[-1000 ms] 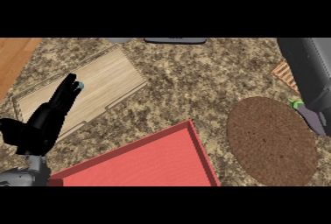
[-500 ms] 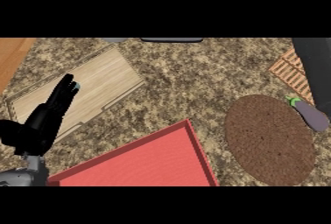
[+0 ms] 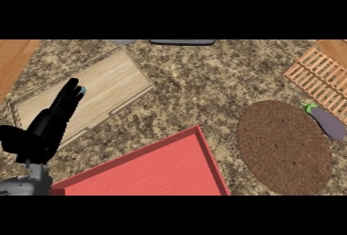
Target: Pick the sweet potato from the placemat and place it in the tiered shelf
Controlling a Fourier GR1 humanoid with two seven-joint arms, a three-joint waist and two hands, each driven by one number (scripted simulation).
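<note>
At the frame's left edge, the left hand (image 3: 42, 134) lay with its fingers (image 3: 68, 95) straight and together, pointing up over a pale wooden board (image 3: 116, 81) on the speckled table (image 3: 203, 82). At right, a purple vegetable (image 3: 327, 123) with a green stem rested at the upper right rim of the round brown placemat (image 3: 281, 147), just below the slatted wooden shelf (image 3: 318, 73). A red tray (image 3: 156, 170) filled the lower centre.

Worktop (image 3: 203, 82) of speckled brown, tan and black stone. A pale wooden board (image 3: 108, 87) with fine grain, a plain red tray (image 3: 156, 170), a dark brown woven round placemat (image 3: 284, 147), a dull purple vegetable (image 3: 328, 125) with a green stem, an orange-tan slatted shelf (image 3: 322, 73). Black left hand (image 3: 44, 133), grey forearm (image 3: 24, 186).
</note>
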